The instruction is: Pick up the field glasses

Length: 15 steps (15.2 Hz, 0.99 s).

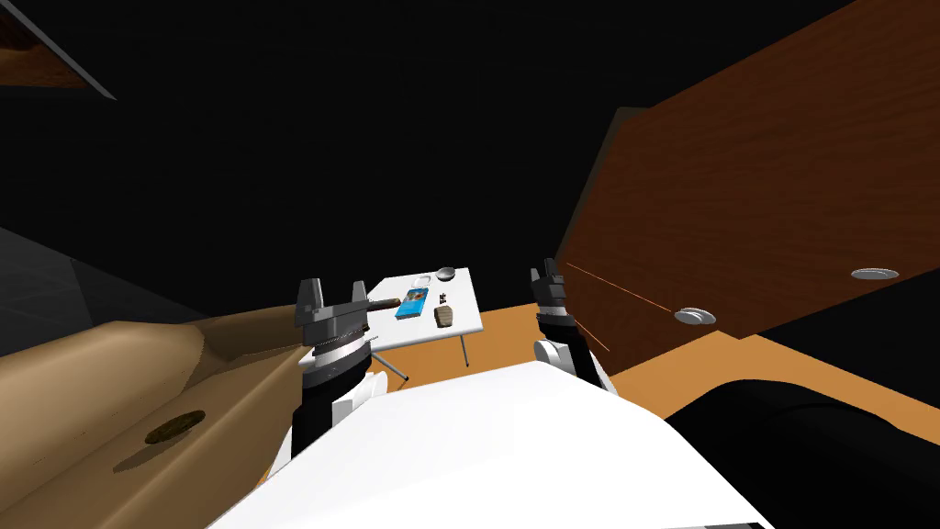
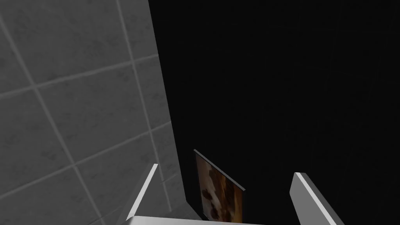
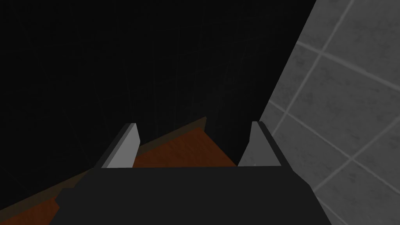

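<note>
While the field glasses (image 1: 444, 317) lie on the bench (image 1: 468, 308), left gripper (image 1: 334, 289) and right gripper (image 1: 545, 268) hang short of it, fingers apart, empty.

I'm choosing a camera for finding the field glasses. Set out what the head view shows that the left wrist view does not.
Head view: a white table ahead with a blue flat item and several things too small to name, a tan sofa on my left, and the right pincer. Left wrist view: the left pincer from close, its fingers standing wide apart, holding nothing. Both: the left pincer and a black area.
</note>
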Available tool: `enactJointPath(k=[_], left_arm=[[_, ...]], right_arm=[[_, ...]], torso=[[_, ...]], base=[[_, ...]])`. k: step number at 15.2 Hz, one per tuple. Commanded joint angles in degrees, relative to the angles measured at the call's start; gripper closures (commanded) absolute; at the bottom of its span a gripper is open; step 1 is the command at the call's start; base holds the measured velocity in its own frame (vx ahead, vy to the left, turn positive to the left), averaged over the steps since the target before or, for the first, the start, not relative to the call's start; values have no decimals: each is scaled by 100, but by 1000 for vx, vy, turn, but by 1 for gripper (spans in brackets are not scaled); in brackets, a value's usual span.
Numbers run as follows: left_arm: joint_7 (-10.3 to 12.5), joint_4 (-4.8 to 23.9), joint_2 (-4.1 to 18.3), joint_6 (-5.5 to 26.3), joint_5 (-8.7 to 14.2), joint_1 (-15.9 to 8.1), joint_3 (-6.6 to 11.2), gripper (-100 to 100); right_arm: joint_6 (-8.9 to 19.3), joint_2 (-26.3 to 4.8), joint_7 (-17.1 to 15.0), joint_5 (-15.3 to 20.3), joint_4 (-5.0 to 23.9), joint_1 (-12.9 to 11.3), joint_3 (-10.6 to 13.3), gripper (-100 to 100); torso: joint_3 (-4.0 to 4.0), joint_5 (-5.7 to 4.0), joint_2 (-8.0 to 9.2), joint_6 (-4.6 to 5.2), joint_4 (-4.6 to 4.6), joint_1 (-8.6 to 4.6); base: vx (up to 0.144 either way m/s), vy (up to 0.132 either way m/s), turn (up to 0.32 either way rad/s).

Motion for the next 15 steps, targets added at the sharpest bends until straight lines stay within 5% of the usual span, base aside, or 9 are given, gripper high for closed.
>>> enactJointPath(k=[1, 9, 11, 15], left_arm=[[21, 38, 281, 59, 37, -26, 34, -100], [144, 271, 1041, 406, 254, -179, 235, -100], [239, 452, 1349, 676, 426, -296, 394, -100], [353, 665, 1627, 1001, 635, -430, 585, -100]], right_arm=[[0, 0, 0, 0, 0, 0, 0, 0], [0, 1, 0, 0, 0, 0, 1, 0], [0, 1, 0, 0, 0, 0, 1, 0], [0, 2, 0, 0, 0, 0, 2, 0]], torso=[[0, 0, 0, 0, 0, 0], [1, -9, 1, 1, 0, -42], [-1, -10, -2, 0, 0, -48], [1, -14, 2, 0, 0, -64]], base=[[1, -21, 7], [-5, -79, 19], [1, -137, 30], [-9, -151, 34]])
